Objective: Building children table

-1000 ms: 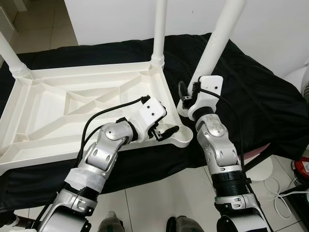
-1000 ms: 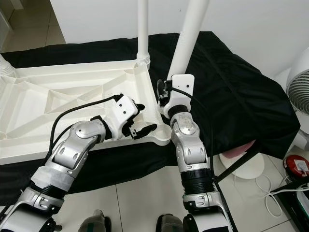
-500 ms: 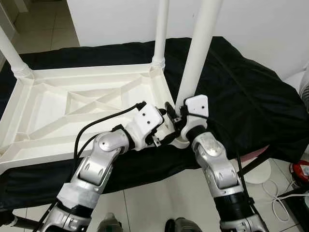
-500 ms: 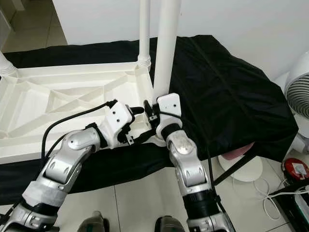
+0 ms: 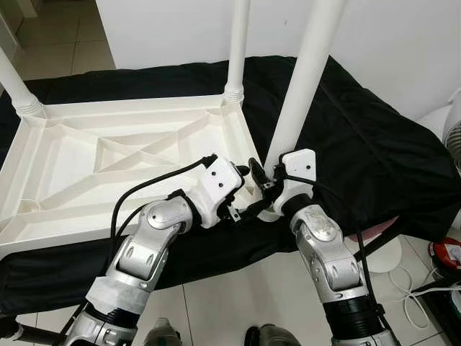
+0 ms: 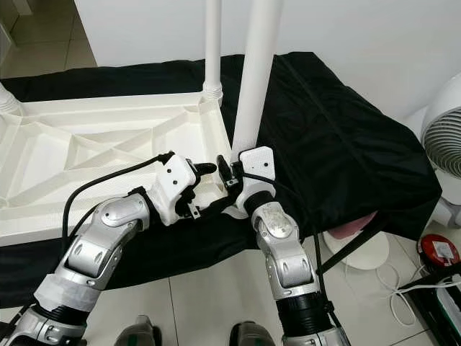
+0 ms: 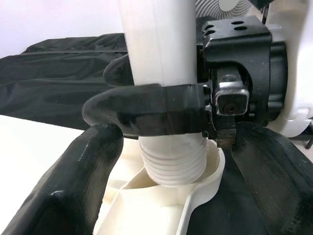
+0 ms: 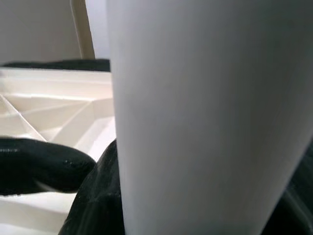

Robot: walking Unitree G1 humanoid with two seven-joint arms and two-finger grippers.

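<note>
A white plastic table (image 5: 108, 155) lies upside down on a black cloth. Legs stand in its far-right corner (image 5: 236, 43) and far-left corner (image 5: 18, 86). My right gripper (image 5: 263, 176) is shut on a third white leg (image 5: 306, 79), low on its shaft, over the near-right corner socket. The leg leans slightly to the right. In the left wrist view its threaded end (image 7: 171, 161) sits in the socket mouth, with a right finger (image 7: 142, 110) wrapped around it. My left gripper (image 5: 245, 205) is open, its fingers on either side of that corner.
The black cloth (image 5: 374, 151) drapes over the edge to the right. A white fan (image 6: 446, 137) stands at the far right, with a red object (image 5: 448, 252) and cables on the tiled floor below. A white wall rises behind the table.
The right gripper brought the leg from right of the table onto the near-right corner socket and stood it nearly upright. The left gripper stayed close to that corner.
</note>
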